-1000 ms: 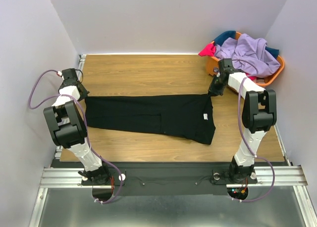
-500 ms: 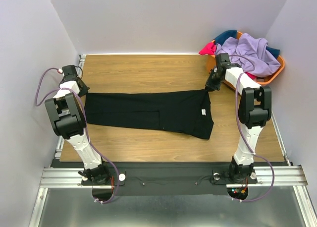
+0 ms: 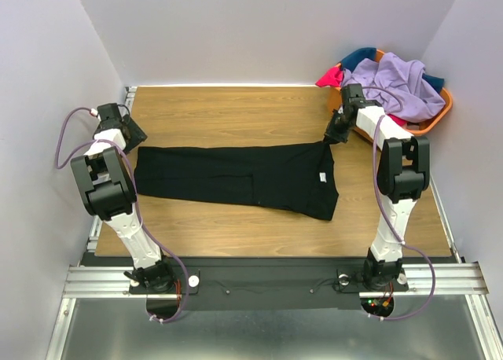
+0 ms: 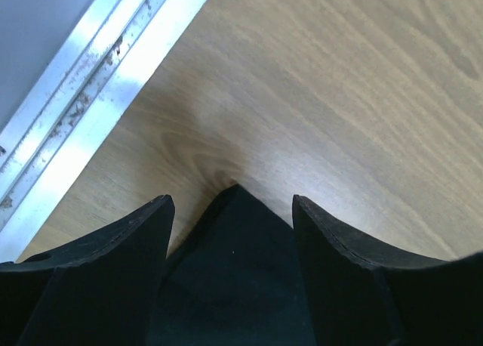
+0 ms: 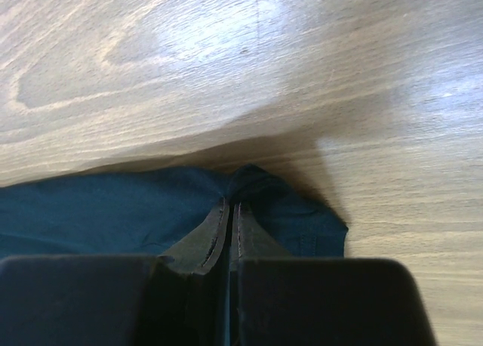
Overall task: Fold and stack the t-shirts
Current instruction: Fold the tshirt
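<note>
1. While the black t-shirt [image 3: 236, 179] is lying flat on the table [image 3: 228, 112], its long side is running left to right, an arm at each end.
2. The left gripper [image 4: 230, 210] is hanging open over the left corner, holding nothing.
3. The right gripper [image 5: 229, 210] is pinching the far right corner.
4. The heaped shirts [image 3: 397, 81] in the orange basket [image 3: 445, 107] are hiding each other.

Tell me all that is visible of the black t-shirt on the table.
The black t-shirt is soft dark cloth, folded into a long band lying across the wooden table, with a small white label near its right end. The right gripper is shut on its far right corner; the open left gripper straddles its left corner.
</note>
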